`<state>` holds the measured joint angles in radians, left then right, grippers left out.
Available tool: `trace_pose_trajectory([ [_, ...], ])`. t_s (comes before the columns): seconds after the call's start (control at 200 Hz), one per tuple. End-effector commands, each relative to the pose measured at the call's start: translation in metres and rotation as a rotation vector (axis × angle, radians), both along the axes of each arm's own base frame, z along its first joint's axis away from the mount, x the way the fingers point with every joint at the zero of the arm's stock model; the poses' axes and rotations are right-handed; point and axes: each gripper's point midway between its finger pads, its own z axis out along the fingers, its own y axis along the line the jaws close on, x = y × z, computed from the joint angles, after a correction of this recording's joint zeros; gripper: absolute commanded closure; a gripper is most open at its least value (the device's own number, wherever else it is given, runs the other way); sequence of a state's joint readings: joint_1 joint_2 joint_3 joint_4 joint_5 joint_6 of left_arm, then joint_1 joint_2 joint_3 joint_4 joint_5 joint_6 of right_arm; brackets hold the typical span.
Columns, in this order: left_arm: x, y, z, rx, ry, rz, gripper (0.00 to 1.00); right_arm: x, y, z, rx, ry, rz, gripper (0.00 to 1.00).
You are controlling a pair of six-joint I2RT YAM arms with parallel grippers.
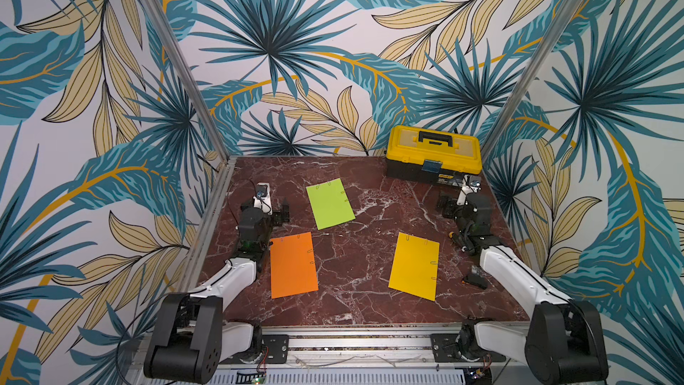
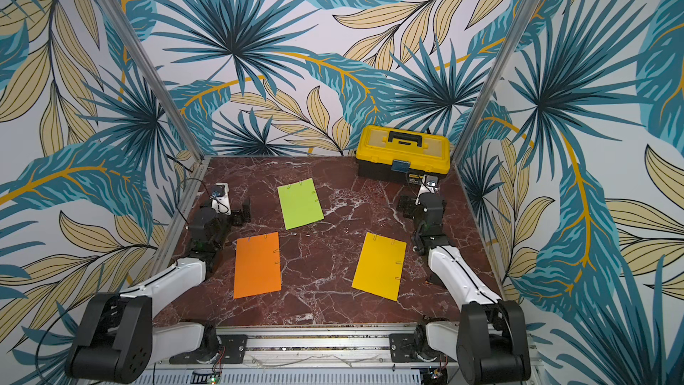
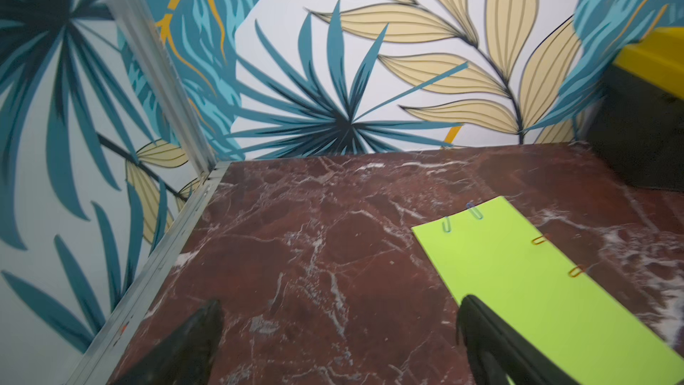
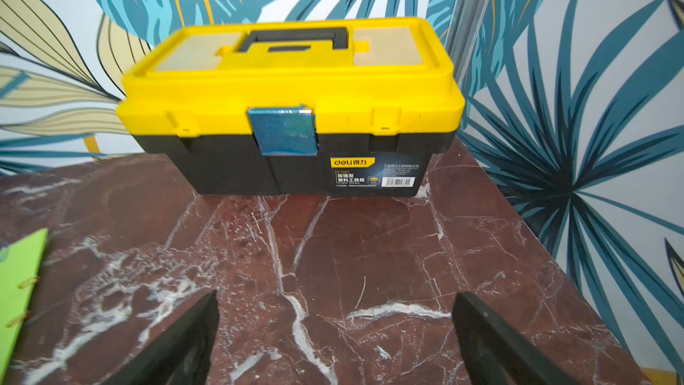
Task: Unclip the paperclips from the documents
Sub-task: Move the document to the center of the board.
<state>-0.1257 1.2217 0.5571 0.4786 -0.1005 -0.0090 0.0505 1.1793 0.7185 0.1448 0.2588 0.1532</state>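
Observation:
Three documents lie flat on the marble table (image 1: 362, 305): a lime green sheet (image 1: 329, 203) at the back, an orange sheet (image 1: 293, 265) front left, and a golden yellow sheet (image 1: 414, 266) front right. Small paperclips (image 3: 475, 210) sit on the green sheet's (image 3: 536, 290) edges, blue on the short edge and orange (image 3: 576, 271) on the long one. More clips edge the other sheets. My left gripper (image 1: 283, 211) hovers open just left of the green sheet, holding nothing. My right gripper (image 1: 446, 205) stands open and unladen near the toolbox, facing it (image 4: 337, 295).
A yellow-and-black toolbox (image 1: 433, 153), lid shut, stands at the back right corner. A small black object (image 1: 475, 280) lies beside the right arm. Aluminium rails (image 1: 213, 224) and patterned walls close in the table on three sides.

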Motion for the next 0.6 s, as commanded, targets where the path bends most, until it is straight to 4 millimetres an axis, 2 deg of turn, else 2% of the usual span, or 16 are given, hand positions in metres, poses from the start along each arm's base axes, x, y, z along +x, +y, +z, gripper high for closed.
trace_pose_trajectory([
  [0.0,-0.016,-0.042,-0.036,-0.055,0.261,-0.124,0.0,-0.066,-0.004,-0.076,0.086,0.394,-0.111,0.0],
  [0.14,-0.028,-0.097,-0.04,-0.149,0.405,-0.246,0.0,-0.107,0.012,-0.094,0.226,0.581,-0.126,0.01],
  [0.285,-0.036,-0.146,-0.057,-0.236,0.598,-0.323,0.0,-0.131,0.035,-0.115,0.38,0.684,-0.119,0.01],
  [0.416,-0.041,-0.193,-0.063,-0.299,0.703,-0.427,0.0,-0.135,0.046,-0.133,0.472,0.719,-0.124,0.01],
  [0.451,-0.047,-0.201,-0.07,-0.304,0.759,-0.442,0.0,-0.135,0.049,-0.139,0.489,0.738,-0.124,0.01],
  [0.591,-0.056,-0.24,-0.075,-0.329,0.85,-0.535,0.0,-0.135,0.059,-0.164,0.54,0.822,-0.13,0.01],
])
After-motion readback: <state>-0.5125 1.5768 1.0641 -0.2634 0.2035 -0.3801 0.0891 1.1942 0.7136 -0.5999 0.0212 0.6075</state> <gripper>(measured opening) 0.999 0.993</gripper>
